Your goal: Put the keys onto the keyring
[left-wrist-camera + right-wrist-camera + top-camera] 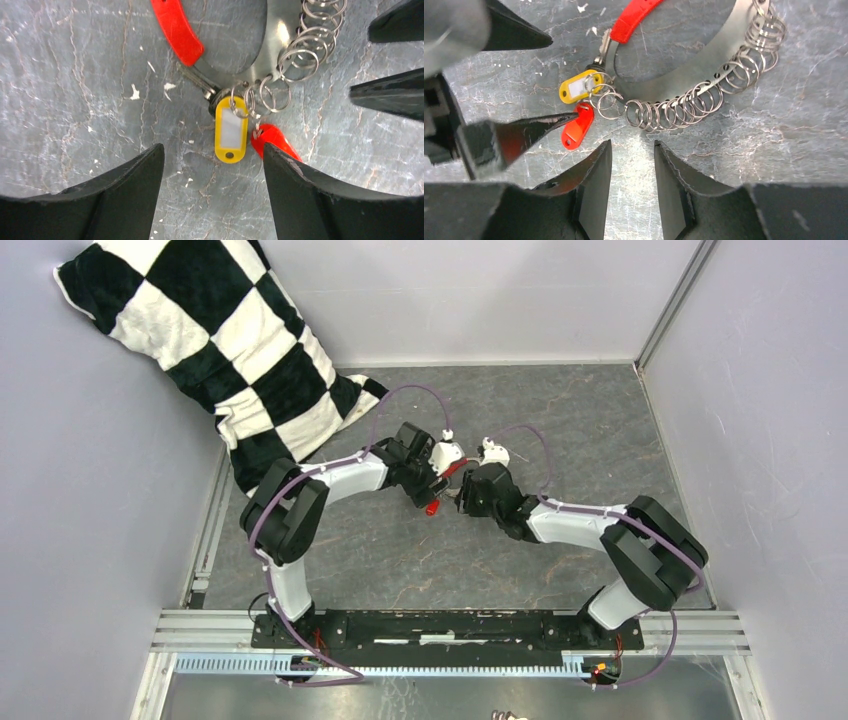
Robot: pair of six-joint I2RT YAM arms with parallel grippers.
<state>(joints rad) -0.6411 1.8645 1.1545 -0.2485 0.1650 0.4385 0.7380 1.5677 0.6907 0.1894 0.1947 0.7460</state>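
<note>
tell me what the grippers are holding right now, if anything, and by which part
Nothing is held: the left gripper and right gripper both have open, empty jaws near the keyring.

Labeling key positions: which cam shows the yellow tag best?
Left wrist: the yellow tag is large, centred and unobstructed between the open tool fingers. Right wrist shows the yellow tag smaller and off to the left. Top external: too small to make out there.

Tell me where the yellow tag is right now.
In the left wrist view the yellow tag lies on the table just ahead of the left gripper, beside the red tag and close by the keyring.
</note>
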